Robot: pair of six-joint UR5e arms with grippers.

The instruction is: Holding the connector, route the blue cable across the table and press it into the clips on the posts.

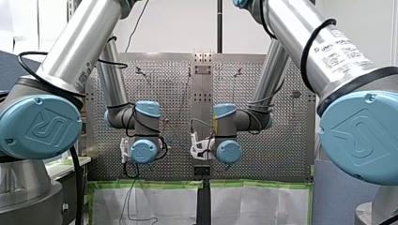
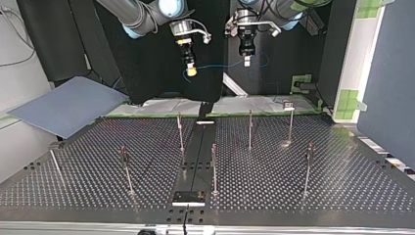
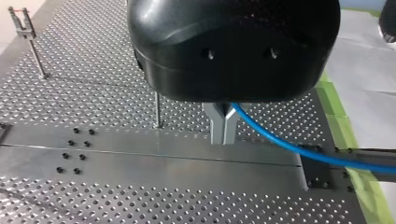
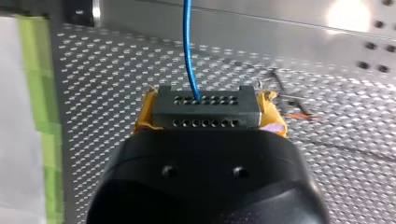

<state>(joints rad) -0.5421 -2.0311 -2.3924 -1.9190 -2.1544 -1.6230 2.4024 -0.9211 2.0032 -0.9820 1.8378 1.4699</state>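
Observation:
In the top view both grippers hang above the table's far edge. My right gripper (image 2: 191, 71), with yellow pads, is at the left and my left gripper (image 2: 247, 60) at the right. The thin blue cable (image 2: 218, 65) runs between them. In the right wrist view the yellow pads (image 4: 270, 108) are shut on a dark grey connector (image 4: 205, 111), and the blue cable (image 4: 188, 46) leaves it ahead. In the left wrist view the metal fingers (image 3: 223, 128) are shut on the blue cable (image 3: 289, 145), which trails off sideways. Several thin posts with clips stand on the table, such as a post (image 2: 180, 133) and a post (image 2: 250, 129).
A bare metal strip (image 2: 195, 156) runs down the middle of the perforated table, with a small block (image 2: 188, 198) at its near end. A grey-blue panel (image 2: 68, 105) lies at the top view's left. Beside the left fingers stands a thin post (image 3: 158, 109).

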